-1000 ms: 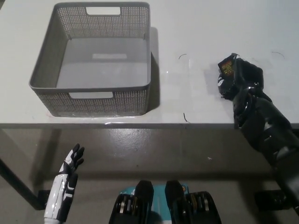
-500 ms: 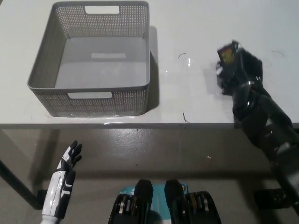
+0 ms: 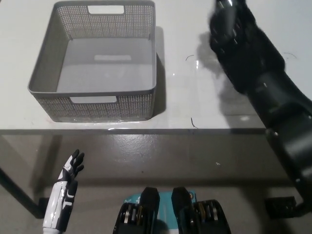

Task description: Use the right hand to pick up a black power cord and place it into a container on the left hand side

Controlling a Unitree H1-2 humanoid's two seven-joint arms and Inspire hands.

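My black right hand (image 3: 228, 25) is raised high over the white table (image 3: 185, 105), right of the basket and close to the camera, somewhat blurred. Its fingers are curled around a black bundle, the power cord (image 3: 223, 10), which is hard to tell apart from the hand. The grey mesh basket (image 3: 93, 91) stands on the left part of the table, and nothing lies in it. My white left hand (image 3: 68, 181) hangs below the table's front edge at the lower left, fingers apart and holding nothing.
The table's front edge runs across the picture at mid height, with floor below it. Two small dark marks (image 3: 193, 123) lie on the tabletop between basket and right arm.
The right hand has lifted the black cord off the table and carried it up and toward the left. The left hand has barely moved.
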